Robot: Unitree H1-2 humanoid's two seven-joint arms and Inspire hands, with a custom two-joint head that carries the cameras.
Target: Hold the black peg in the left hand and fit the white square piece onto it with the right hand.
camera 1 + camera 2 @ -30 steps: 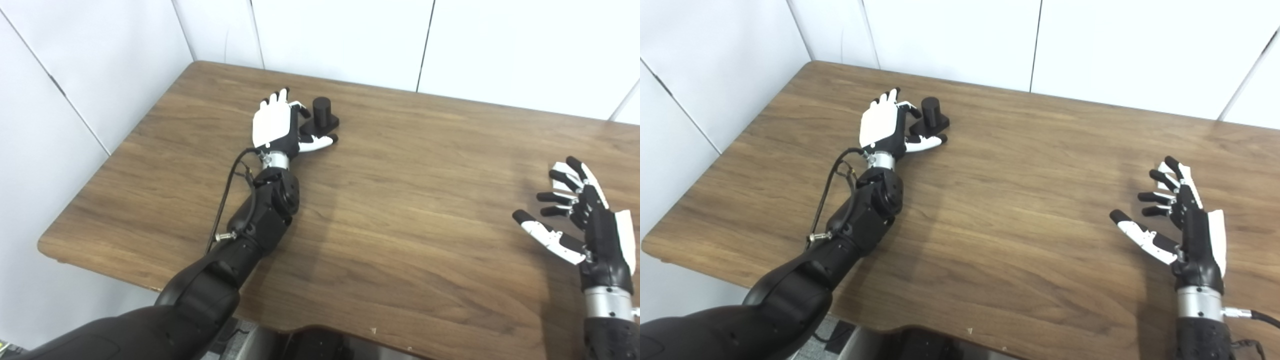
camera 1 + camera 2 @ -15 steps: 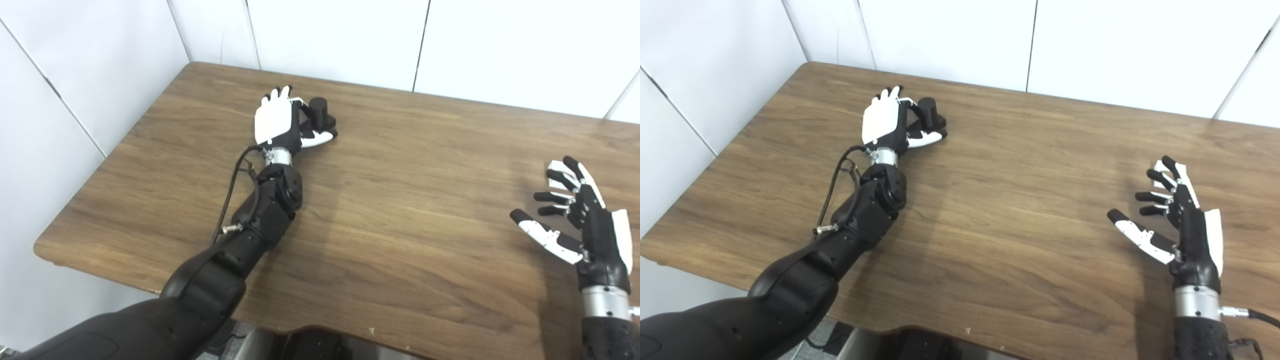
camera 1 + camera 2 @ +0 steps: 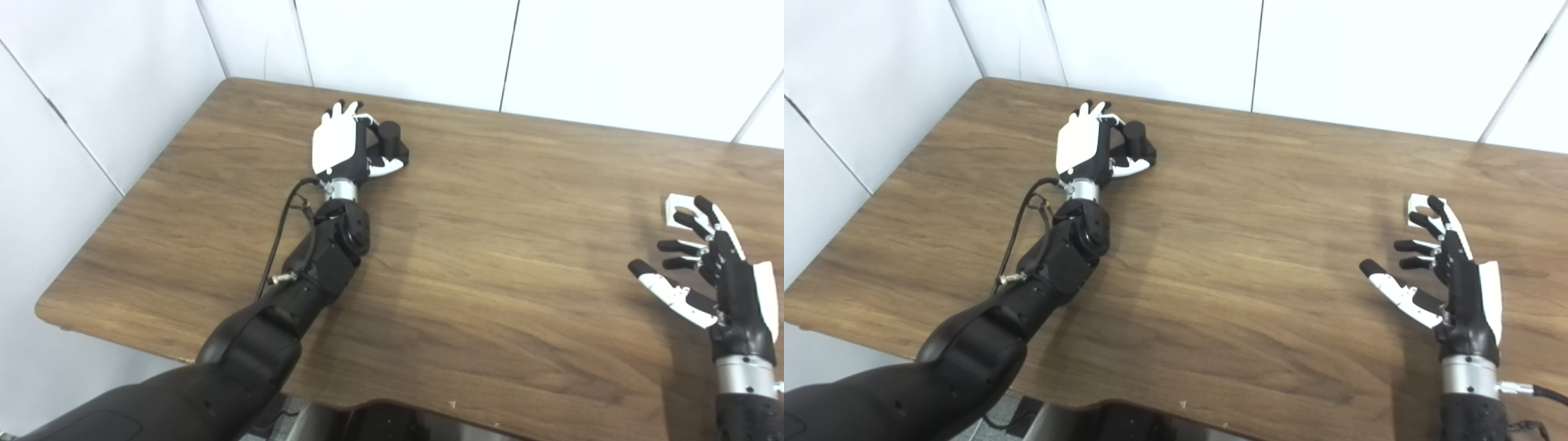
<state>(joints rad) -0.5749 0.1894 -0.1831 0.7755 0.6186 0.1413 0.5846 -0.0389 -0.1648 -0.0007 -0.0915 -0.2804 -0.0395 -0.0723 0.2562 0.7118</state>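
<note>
The black peg (image 3: pixel 390 136), a short cylinder on a square base, rests on the wooden table (image 3: pixel 490 245) near its back edge. My left hand (image 3: pixel 343 147) lies against its left side, index finger bent behind it and thumb (image 3: pixel 392 164) along the near side of its base. Lying flat at the right is the white square piece (image 3: pixel 674 208), with a hole in its middle. My right hand (image 3: pixel 710 275) hovers just nearer than the piece, palm turned left and fingers spread, with its fingertips over the piece's near edge. It holds nothing.
White wall panels (image 3: pixel 398 43) close the table's back and left sides. The table's rounded front edge (image 3: pixel 367 401) runs along the bottom, with dark equipment below it. A black cable (image 3: pixel 278 226) loops beside my left forearm.
My left hand's index finger and thumb have closed in around the peg, which was beside the open hand before. My right hand drew back a little, uncovering more of the white piece. The camera shifted slightly.
</note>
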